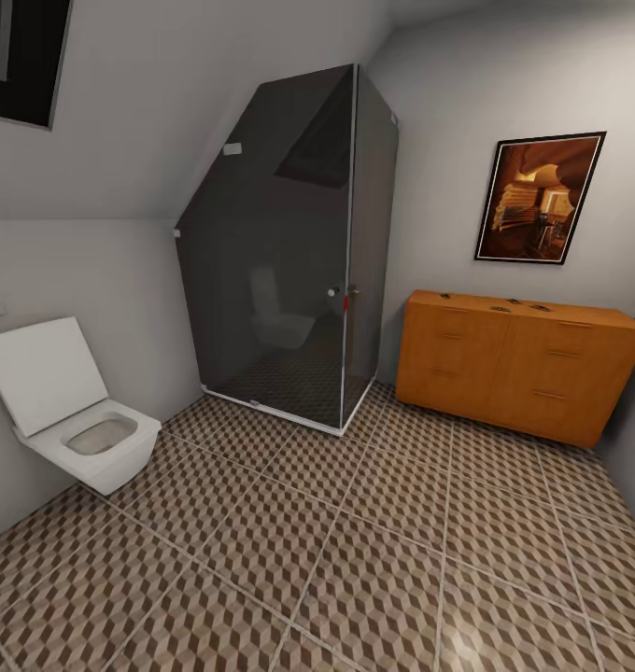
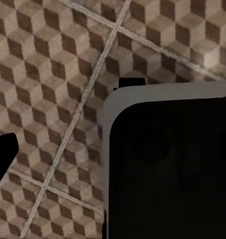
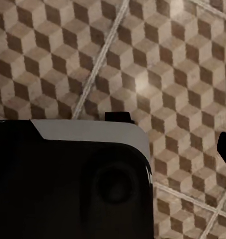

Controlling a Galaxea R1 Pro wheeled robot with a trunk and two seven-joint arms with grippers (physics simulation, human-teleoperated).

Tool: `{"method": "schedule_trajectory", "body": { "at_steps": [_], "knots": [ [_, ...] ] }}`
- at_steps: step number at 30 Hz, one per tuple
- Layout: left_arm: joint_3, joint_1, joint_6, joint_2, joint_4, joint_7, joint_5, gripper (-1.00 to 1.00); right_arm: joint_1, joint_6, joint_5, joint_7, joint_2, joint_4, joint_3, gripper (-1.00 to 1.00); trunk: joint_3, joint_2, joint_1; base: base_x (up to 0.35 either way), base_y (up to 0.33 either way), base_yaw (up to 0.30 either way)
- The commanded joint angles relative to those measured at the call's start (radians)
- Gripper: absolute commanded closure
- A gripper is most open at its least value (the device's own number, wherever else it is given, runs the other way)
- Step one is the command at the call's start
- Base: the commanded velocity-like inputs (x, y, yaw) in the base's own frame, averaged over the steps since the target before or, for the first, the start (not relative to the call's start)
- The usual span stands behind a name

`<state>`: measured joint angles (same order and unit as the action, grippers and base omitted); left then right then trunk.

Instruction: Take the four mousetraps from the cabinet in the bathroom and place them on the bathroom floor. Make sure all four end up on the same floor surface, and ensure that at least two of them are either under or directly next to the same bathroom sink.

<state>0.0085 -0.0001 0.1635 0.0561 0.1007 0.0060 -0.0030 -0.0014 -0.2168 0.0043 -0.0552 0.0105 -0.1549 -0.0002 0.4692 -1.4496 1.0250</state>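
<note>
We look across the tiled floor (image 1: 355, 560) toward the cabinet (image 1: 518, 369), which stands against the far wall under a framed picture (image 1: 540, 198). On the cabinet's flat top lie small dark shapes, the mousetraps (image 1: 498, 307), too small for us to count surely. Just beside the cabinet stands the dark glass shower (image 1: 289, 252), and well apart from it, on the far side of the shower, the white toilet (image 1: 70, 411). Our wrist views show floor tiles and dark robot body; we cannot tell how either gripper's jaws stand

Open bathroom floor (image 1: 373, 560) leads to the cabinet (image 1: 518, 373), flanked by shower enclosure (image 1: 289, 252) and toilet (image 1: 75, 411).
</note>
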Motion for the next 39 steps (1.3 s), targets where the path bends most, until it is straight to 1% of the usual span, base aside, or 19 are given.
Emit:
{"method": "schedule_trajectory", "body": {
  "at_steps": [1,2,3,4,7,8,10,11,16,17,21,23,25,26,30,33,36,37,39],
  "knots": [
    [0.0,0.0,0.008,0.003,0.006,0.001,0.0,-1.0,0.0,-0.008,0.001,-0.009,0.0,-0.006,0.0,-1.0,0.001,0.0,0.0,0.0,0.0,0.0],
    [0.0,0.0,0.014,0.005,0.012,0.0,0.0,-1.0,0.0,-0.014,0.001,-0.011,0.0,-0.012,0.0,-1.0,0.001,0.0,0.0,0.0,0.0,0.0],
    [0.001,0.0,0.026,0.005,0.388,0.0,0.0,-1.0,0.0,-0.181,0.001,-0.011,0.001,-0.31,0.0,-1.0,0.001,0.0,0.0,0.0,0.0,0.0],
    [0.001,0.0,-0.028,0.005,0.49,0.0,0.001,-1.0,0.0,-0.148,0.002,-0.013,0.001,-0.389,0.0,-1.0,0.001,0.0,0.0,0.0,0.0,0.0],
    [0.001,0.0,-0.1,0.005,0.595,0.0,0.004,-1.0,-0.002,-0.088,0.003,-0.013,0.001,-0.483,0.0,-1.0,0.001,0.0,0.0,0.0,0.0,0.0],
    [0.002,0.0,-0.154,0.005,0.663,0.0,0.004,-1.0,-0.005,-0.036,0.003,-0.013,0.002,-0.55,0.0,-1.0,0.001,0.0,0.0,0.0,0.0,0.0],
    [0.002,-0.001,-0.209,0.005,0.729,0.0,0.005,-1.0,-0.013,0.021,0.003,-0.013,0.002,-0.617,0.001,-1.0,0.001,0.0,0.0,0.0,0.0,0.0],
    [0.002,-0.001,-0.259,0.005,0.797,0.0,0.005,-1.0,-0.028,0.08,0.003,-0.012,0.003,-0.68,0.001,-1.0,0.001,0.0,0.0,0.0,0.0,0.0],
    [0.003,-0.002,-0.354,0.002,0.953,0.0,0.006,-1.0,-0.081,0.209,0.003,-0.013,0.006,-0.802,0.002,-1.0,0.001,0.0,0.0,0.0,0.0,0.0],
    [0.003,-0.003,-0.38,0.001,1.006,0.001,0.006,-1.0,-0.108,0.247,0.002,-0.012,0.008,-0.832,0.003,-1.0,0.001,0.0,0.0,0.0,0.0,0.0],
    [0.004,-0.004,-0.422,-0.001,1.104,0.0,0.006,-1.0,-0.175,0.302,0.001,-0.012,0.016,-0.871,0.005,-1.0,0.001,0.0,0.0,0.0,0.0,0.0],
    [0.004,-0.005,-0.431,-0.003,1.127,0.0,0.006,-1.0,-0.195,0.312,0.001,-0.012,0.023,-0.878,0.005,-1.0,0.001,0.0,0.0,0.0,0.0,0.0],
    [0.004,-0.007,-0.442,-0.005,1.152,0.001,0.006,-1.0,-0.229,0.324,0.001,-0.012,0.046,-0.886,0.008,-1.0,0.001,0.0,0.0,0.0,0.0,0.0],
    [0.004,-0.008,-0.444,-0.005,1.156,0.001,0.006,-1.0,-0.235,0.326,0.002,-0.013,0.054,-0.887,0.01,-1.0,0.001,0.0,0.0,0.0,0.0,0.0],
    [0.004,-0.01,-0.446,-0.005,1.165,0.002,0.005,-1.0,-0.242,0.329,0.017,-0.012,0.063,-0.89,0.017,-1.0,0.001,0.0,0.0,0.0,0.0,0.0],
    [0.004,-0.012,-0.449,-0.005,1.182,0.003,0.003,-1.0,-0.245,0.331,0.05,-0.012,0.068,-0.891,0.027,-1.0,0.001,0.0,0.0,0.0,0.0,0.0],
    [0.004,-0.013,-0.472,-0.005,1.195,0.009,0.002,-1.0,-0.247,0.333,0.081,-0.013,0.069,-0.892,0.031,-1.0,0.001,0.0,0.0,0.0,0.0,0.0],
    [0.004,-0.014,-0.487,-0.005,1.199,0.014,0.002,-1.0,-0.247,0.335,0.092,-0.013,0.07,-0.892,0.032,-1.0,0.001,0.0,0.0,0.0,0.0,0.0],
    [0.004,-0.027,-0.554,-0.004,1.214,0.037,0.002,-1.0,-0.248,0.342,0.125,-0.013,0.073,-0.892,0.034,-1.0,0.001,0.0,0.0,0.0,0.0,0.0]
  ]
}}
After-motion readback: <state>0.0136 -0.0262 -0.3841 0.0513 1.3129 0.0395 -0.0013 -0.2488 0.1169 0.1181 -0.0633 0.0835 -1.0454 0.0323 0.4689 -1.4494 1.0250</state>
